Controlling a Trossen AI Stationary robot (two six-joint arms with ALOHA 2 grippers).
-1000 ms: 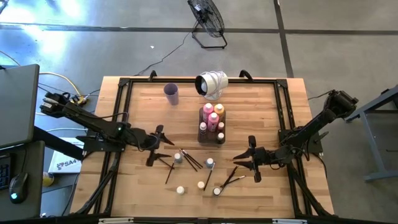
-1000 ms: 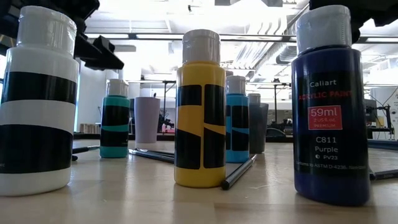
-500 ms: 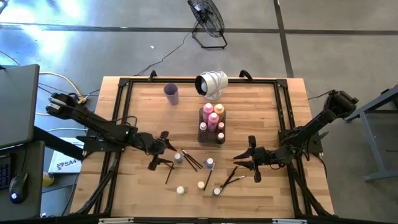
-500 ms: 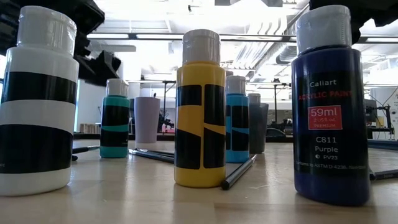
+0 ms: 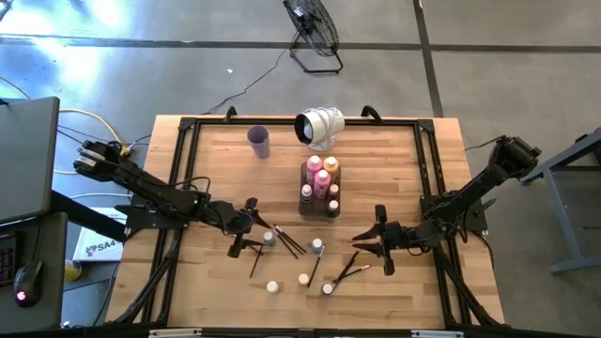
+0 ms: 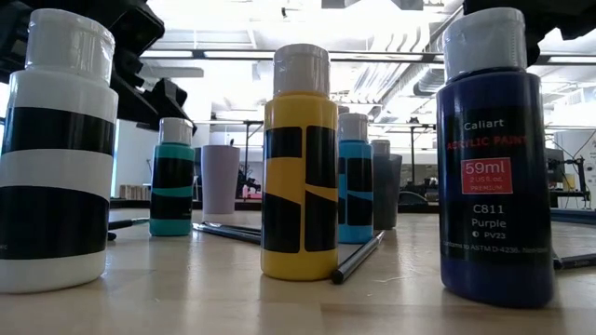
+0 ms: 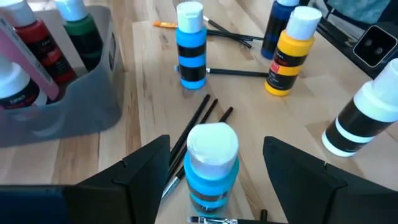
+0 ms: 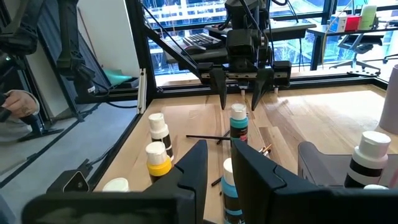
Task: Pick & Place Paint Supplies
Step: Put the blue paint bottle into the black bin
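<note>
Left tool (image 5: 246, 226) is advancing on the teal bottle (image 5: 269, 238), fingers spread, now straddling it. Right tool (image 5: 380, 240) idling, spread. Five loose bottles sitting on worktop (image 5: 394, 178), six in tray (image 5: 320, 207).

Overhead and table-level cameras share the yellow bottle (image 6: 299, 163) with both wrist cameras

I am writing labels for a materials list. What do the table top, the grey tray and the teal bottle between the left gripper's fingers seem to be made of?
The table top looks like pale, matte wood, with plank seams and grain. The grey tray appears to be translucent plastic: bottles show dimly through its smooth wall. The teal bottle, between the open fingers of the left gripper, is probably plastic, with a smooth white cap.
</note>
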